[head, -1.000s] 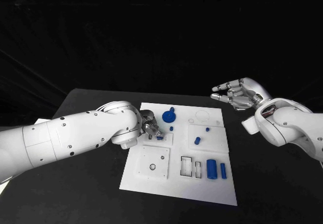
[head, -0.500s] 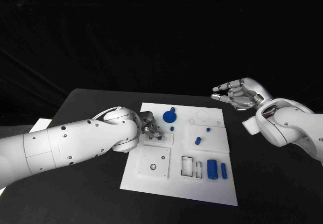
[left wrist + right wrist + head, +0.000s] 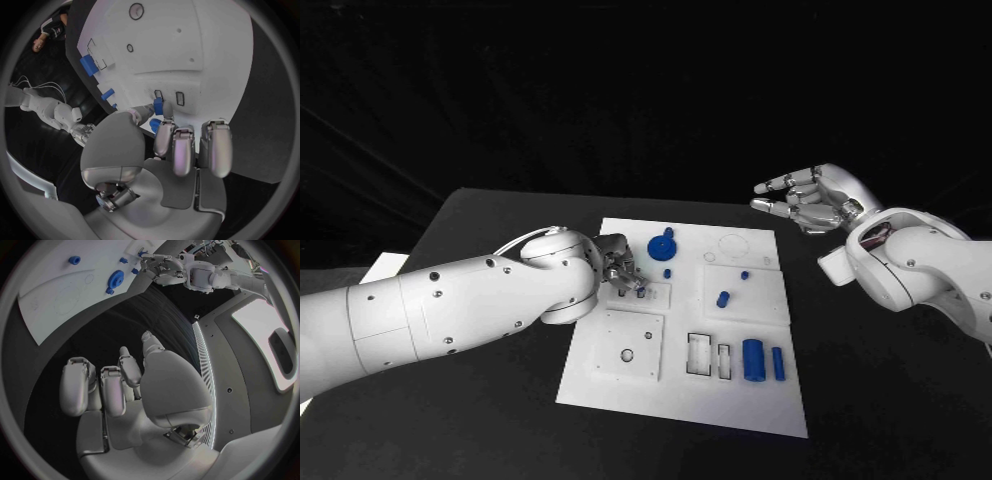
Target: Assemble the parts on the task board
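Observation:
The white task board (image 3: 733, 395) lies mid-table. My left hand (image 3: 620, 268) is low over its left middle, thumb and fingers pinching a small blue part (image 3: 158, 106) just above two small slots (image 3: 179, 98) in a raised block. A blue gear-like part (image 3: 662, 247) stands just behind that hand. Small blue pieces (image 3: 723, 299) lie mid-board. Two blue cylinders (image 3: 753, 360) lie beside rectangular recesses on the right. My right hand (image 3: 808, 200) hangs in the air beyond the board's far right corner, fingers apart and half curled, holding nothing.
A square plate with a round hole (image 3: 627, 356) occupies the board's near left. The black table (image 3: 488, 230) has bare room on both sides of the board. A pale sheet (image 3: 387, 265) lies at the table's left edge.
My left forearm has swung a little and the hand has settled slightly lower at the slot block, still pinching the part. The right hand has barely moved.

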Controlling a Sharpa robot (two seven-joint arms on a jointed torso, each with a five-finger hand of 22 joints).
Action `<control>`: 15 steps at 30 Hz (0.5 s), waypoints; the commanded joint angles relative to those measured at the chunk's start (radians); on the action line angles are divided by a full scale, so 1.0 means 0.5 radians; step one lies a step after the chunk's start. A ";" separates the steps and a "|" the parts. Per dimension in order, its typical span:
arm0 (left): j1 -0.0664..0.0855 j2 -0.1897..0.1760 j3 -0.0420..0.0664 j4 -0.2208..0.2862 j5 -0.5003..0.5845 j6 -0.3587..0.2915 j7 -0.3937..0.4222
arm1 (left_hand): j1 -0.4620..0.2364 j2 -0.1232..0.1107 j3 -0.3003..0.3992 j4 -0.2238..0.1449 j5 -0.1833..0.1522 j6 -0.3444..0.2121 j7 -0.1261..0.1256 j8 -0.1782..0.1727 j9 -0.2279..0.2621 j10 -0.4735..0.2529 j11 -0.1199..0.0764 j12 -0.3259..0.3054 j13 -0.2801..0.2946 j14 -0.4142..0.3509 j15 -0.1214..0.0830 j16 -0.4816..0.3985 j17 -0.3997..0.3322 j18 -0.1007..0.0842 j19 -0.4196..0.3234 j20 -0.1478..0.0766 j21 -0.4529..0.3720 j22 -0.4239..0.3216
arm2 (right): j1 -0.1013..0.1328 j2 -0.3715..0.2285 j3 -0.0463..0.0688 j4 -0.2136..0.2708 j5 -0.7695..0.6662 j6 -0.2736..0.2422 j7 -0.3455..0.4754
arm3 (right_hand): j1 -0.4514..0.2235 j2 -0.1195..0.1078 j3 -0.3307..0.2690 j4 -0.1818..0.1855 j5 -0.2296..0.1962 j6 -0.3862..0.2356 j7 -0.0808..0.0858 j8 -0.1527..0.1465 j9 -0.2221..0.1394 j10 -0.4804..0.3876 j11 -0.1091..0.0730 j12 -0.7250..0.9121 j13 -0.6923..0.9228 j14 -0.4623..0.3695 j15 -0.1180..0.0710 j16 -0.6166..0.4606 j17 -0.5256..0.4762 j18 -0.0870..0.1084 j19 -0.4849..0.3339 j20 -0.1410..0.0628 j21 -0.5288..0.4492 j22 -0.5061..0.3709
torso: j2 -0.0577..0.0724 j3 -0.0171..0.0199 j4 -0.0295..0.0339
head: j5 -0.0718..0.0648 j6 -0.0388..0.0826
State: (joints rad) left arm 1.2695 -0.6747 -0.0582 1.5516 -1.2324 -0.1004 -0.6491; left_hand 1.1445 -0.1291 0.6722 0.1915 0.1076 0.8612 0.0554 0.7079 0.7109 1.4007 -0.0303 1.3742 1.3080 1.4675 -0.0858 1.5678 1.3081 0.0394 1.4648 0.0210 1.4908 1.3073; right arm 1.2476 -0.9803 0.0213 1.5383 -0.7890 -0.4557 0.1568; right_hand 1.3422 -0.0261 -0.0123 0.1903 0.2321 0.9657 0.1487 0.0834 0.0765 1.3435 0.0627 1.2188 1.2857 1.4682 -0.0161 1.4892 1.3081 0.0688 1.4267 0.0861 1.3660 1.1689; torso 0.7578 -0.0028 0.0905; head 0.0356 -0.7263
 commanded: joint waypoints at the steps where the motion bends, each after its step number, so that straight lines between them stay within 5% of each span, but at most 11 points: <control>1: -0.001 0.005 0.002 0.000 -0.035 0.100 0.008 | -0.004 0.009 0.281 -0.270 0.006 0.013 -0.030 0.010 0.002 0.008 0.000 0.007 0.009 0.207 -0.004 0.006 0.525 -0.016 0.098 0.002 0.009 0.235 | -0.001 0.001 0.000 0.004 -0.017 0.017 0.019 | -0.010 0.007 -0.013 0.005 0.008 -0.006 0.003 0.009 0.003 -0.008 0.001 -0.006 0.001 0.145 0.002 -0.010 0.287 0.021 -0.020 0.000 -0.011 -0.002 | 0.000 -0.0002 0.001 | 0.003 -0.005; 15: -0.001 0.013 0.002 -0.003 -0.019 0.274 -0.002 | -0.006 -0.004 0.284 -0.282 0.004 0.014 -0.032 0.011 0.003 0.015 -0.002 0.013 0.018 0.207 -0.005 0.006 0.525 -0.013 0.093 0.000 0.002 0.223 | -0.001 0.007 0.000 0.001 -0.014 0.020 0.023 | -0.010 0.007 -0.013 0.005 0.008 -0.006 0.003 0.009 0.003 -0.008 0.001 -0.006 0.001 0.145 0.002 -0.010 0.287 0.021 -0.020 0.000 -0.011 -0.002 | 0.000 -0.0011 0.001 | 0.003 -0.016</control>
State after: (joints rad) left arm 1.2713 -0.6700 -0.0553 1.5506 -1.2403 -0.0191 -0.6495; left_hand 1.1414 -0.1322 0.6745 0.1891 0.1080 0.8614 0.0555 0.7070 0.7120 1.4008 -0.0304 1.3741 1.3078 1.4675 -0.0858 1.5678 1.3079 0.0394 1.4648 0.0211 1.4908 1.3073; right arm 1.2476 -0.9783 0.0213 1.5383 -0.7890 -0.4555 0.1581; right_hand 1.3423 -0.0262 -0.0150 0.1931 0.2321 0.9657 0.1487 0.0847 0.0764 1.3435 0.0627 1.2188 1.2859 1.4682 -0.0161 1.4892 1.3079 0.0688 1.4266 0.0861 1.3660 1.1690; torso 0.7575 -0.0031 0.0908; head 0.0370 -0.7334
